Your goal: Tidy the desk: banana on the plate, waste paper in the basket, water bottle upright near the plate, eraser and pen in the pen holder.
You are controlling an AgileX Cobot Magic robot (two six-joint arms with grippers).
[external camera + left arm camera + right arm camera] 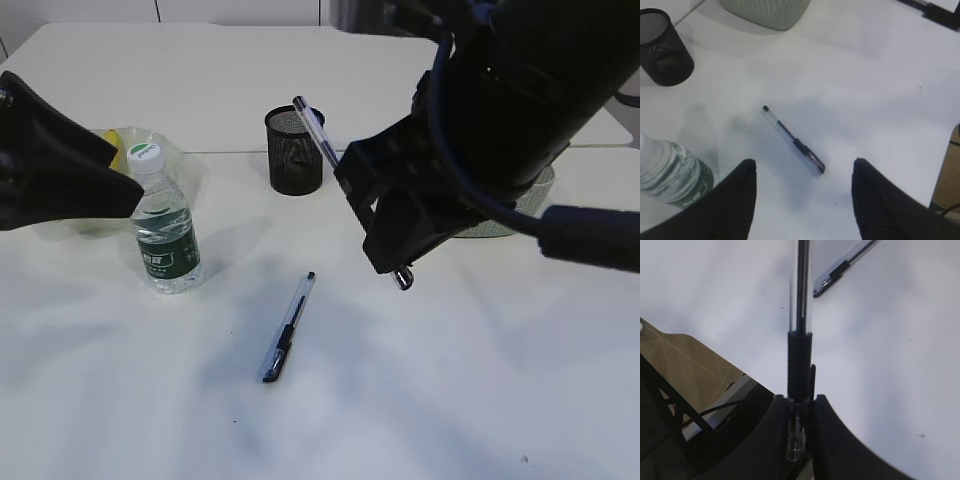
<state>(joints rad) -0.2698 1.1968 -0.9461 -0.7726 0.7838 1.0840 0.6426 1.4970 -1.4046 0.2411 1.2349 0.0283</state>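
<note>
My right gripper (800,401) is shut on a clear pen (801,315) at its black grip. In the exterior view this pen (318,128) slants up, with its tip over the black mesh pen holder (295,150). A second pen (289,327) lies flat mid-table. My left gripper (804,162) hangs open and empty high above the table. The water bottle (165,225) stands upright beside the plate (175,150). A bit of yellow banana (113,139) shows on the plate behind my left arm. Eraser and waste paper are out of view.
The grey basket (540,190) stands at the right, mostly behind my right arm; its base shows in the left wrist view (767,10). My left arm (50,160) covers much of the plate. A seam crosses the table behind the pen holder.
</note>
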